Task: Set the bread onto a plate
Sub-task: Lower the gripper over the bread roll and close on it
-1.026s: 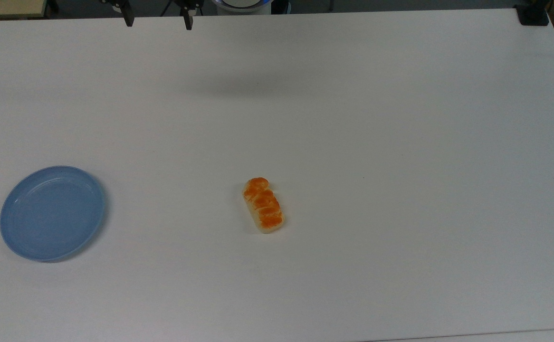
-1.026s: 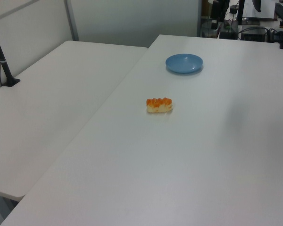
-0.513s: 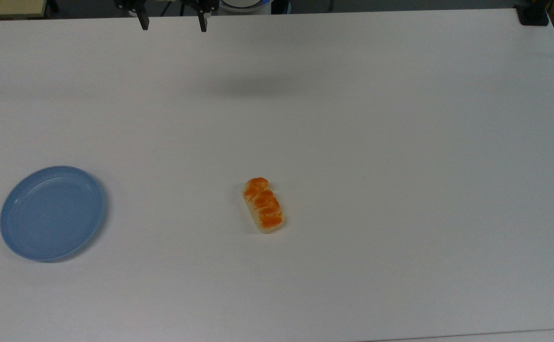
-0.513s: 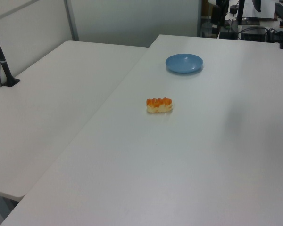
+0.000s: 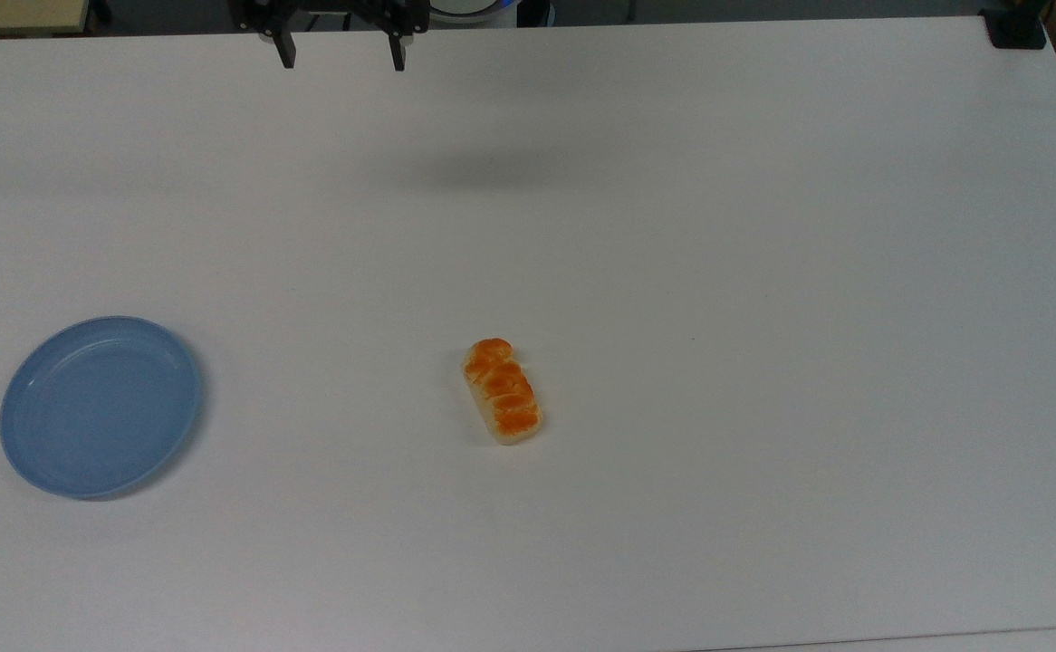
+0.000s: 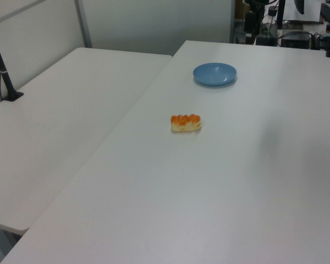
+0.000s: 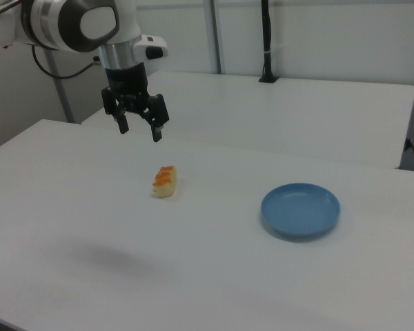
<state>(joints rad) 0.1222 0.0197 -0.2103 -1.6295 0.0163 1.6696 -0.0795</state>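
Approach step — our gripper (image 5: 340, 56), fingers spread and empty, hangs well apart from the bread (image 5: 503, 391); next we descend over it, before the plate (image 5: 99, 406).

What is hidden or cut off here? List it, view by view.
- Top view: the gripper shows its two fingers; the frame's upper edge cuts off the arm above.
- Right view: the arm's base runs off the right view's left edge.
- Every view: undersides of the bread and plate, against the table.

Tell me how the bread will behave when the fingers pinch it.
The bread looks small, so probably light. Its glossy top may be slippery; the pale sides seem a safer grip. It lies flat on the table, so it likely won't roll.
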